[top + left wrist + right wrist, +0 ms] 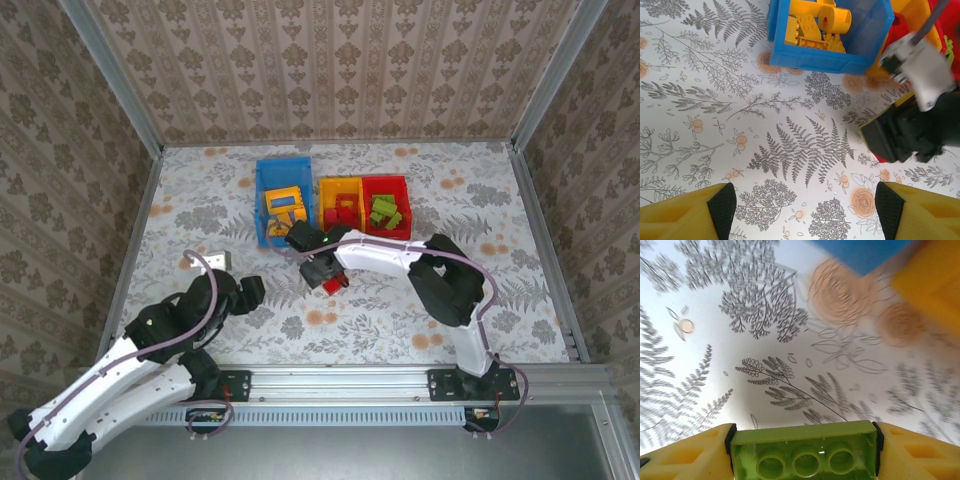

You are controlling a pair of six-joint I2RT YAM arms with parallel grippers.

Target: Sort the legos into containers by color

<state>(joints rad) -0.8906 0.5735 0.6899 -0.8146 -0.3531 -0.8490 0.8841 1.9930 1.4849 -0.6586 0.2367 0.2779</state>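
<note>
Holding a green lego (804, 450) snugly between the yellow fingers (690, 457) of the right gripper (322, 268), hollow underside showing, hovering low over the flowered table (200, 200) just in front of the blue bin (283, 205) and the yellow-orange bin (340, 205). Judging it light, rigid and slick: pinching on flat opposite end faces, not across the studs. Possibly shadowing something red (334, 285) beneath, blurring there. Probably belonging in the red bin (387, 208), keeping other green pieces. Idling with jaws wide and empty, the left gripper (802, 205). Enclosing all, patterned walls (330, 60).
</note>
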